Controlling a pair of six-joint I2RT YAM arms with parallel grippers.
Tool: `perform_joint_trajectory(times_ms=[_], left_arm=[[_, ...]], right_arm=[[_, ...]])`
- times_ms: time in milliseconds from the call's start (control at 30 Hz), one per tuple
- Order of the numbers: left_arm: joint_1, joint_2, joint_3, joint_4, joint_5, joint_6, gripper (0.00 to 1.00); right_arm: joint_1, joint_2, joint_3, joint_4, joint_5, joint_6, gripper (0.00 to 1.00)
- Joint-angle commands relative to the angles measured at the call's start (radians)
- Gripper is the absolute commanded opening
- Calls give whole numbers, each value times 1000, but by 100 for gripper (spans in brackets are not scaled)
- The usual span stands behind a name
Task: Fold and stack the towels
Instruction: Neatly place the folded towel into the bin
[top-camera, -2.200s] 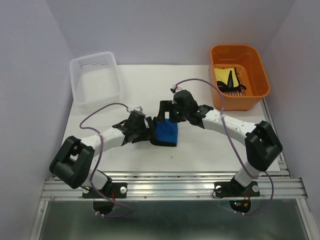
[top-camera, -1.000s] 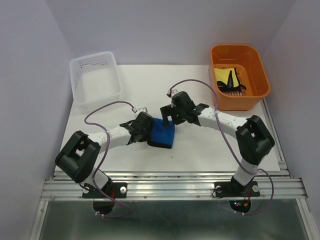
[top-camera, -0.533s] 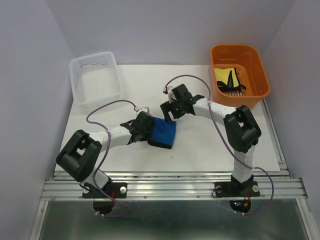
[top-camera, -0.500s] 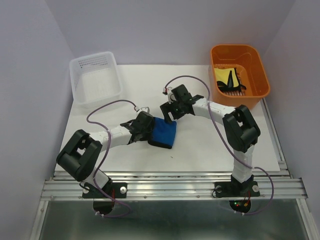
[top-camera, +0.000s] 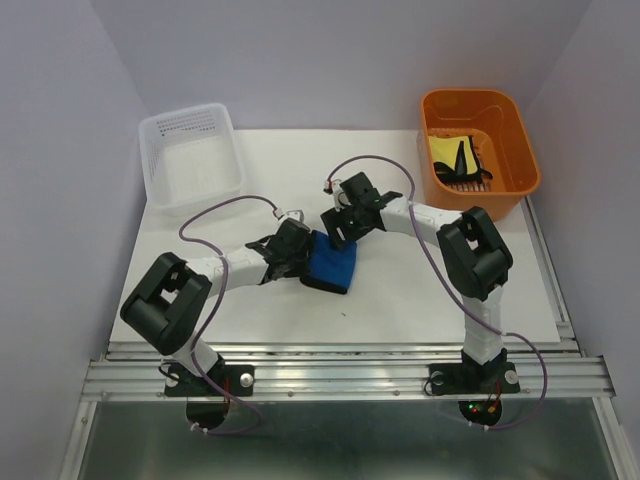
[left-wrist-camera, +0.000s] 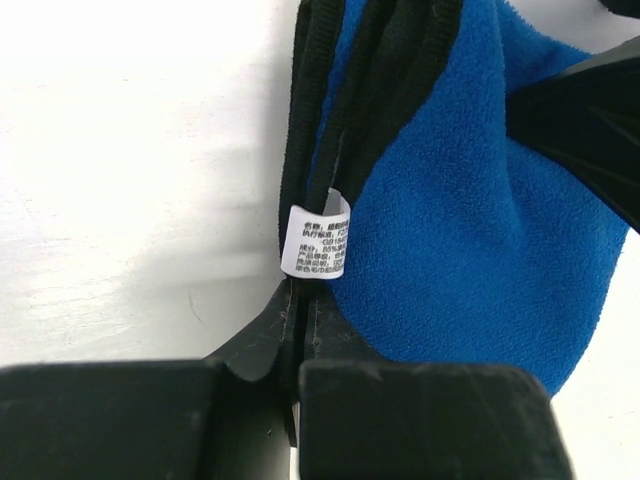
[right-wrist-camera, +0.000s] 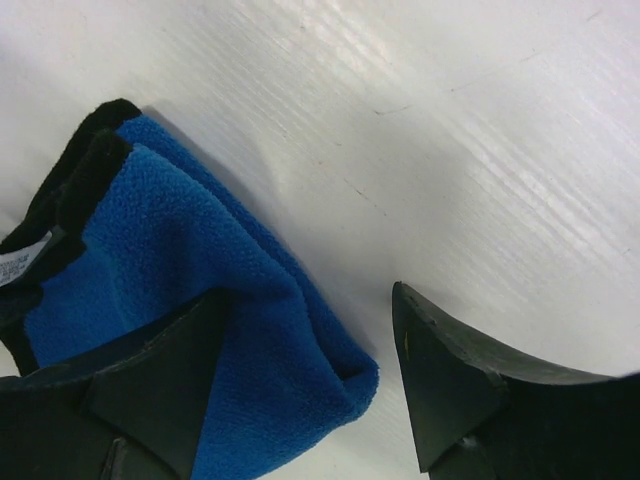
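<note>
- My left claw (top-camera: 292, 250) is closed tight on the blue towel (top-camera: 333, 266). In the left wrist view its fingers (left-wrist-camera: 250, 350) pinch the dark edging just under a small white label (left-wrist-camera: 315, 243).
- The blue towel lies folded on the white table (top-camera: 420, 290), near the middle, between my two claws.
- My right claw (top-camera: 338, 228) stands with the jaws apart at the far side of this towel. One finger (right-wrist-camera: 150, 390) is over the blue cloth, the other is over bare table, and the folded corner lies between them.
- The yellow towel (top-camera: 445, 150) lies in the orange bin (top-camera: 525, 165) at the far right, with something dark on top of it.
- The white mesh basket (top-camera: 190, 160) stands at the far left.
</note>
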Motion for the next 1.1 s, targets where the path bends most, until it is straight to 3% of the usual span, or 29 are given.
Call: perform_joint_trajectory(times_ms=[0,167,367,600,700,733,833,867,1067], left_arm=[[-3,28,11,-74,-57,26,0],[3,34,37,-80,-60,38,0],[3,65,86,-102,-67,48,0],[3,65,123,-129,-78,46,1],[3,44,130,-140,-74,46,22],[5,33,132,-142,-69,45,42],[3,-25,130,-149,-64,42,78],[5,-59,130,-157,-67,43,98],[11,-188,138,-205,-113,23,99]], right_arm=[[-13,-17,-36,26,37,50,68],[-13,-52,-103,58,50,83,56],[-13,-67,-168,74,53,84,28],[-13,-145,-217,120,62,99,7],[-13,-205,-238,160,191,130,1],[-13,-248,-243,181,247,130,1],[-13,-306,-225,181,336,107,1],[-13,-319,-210,180,361,95,1],[-16,-356,-122,150,564,-43,1]])
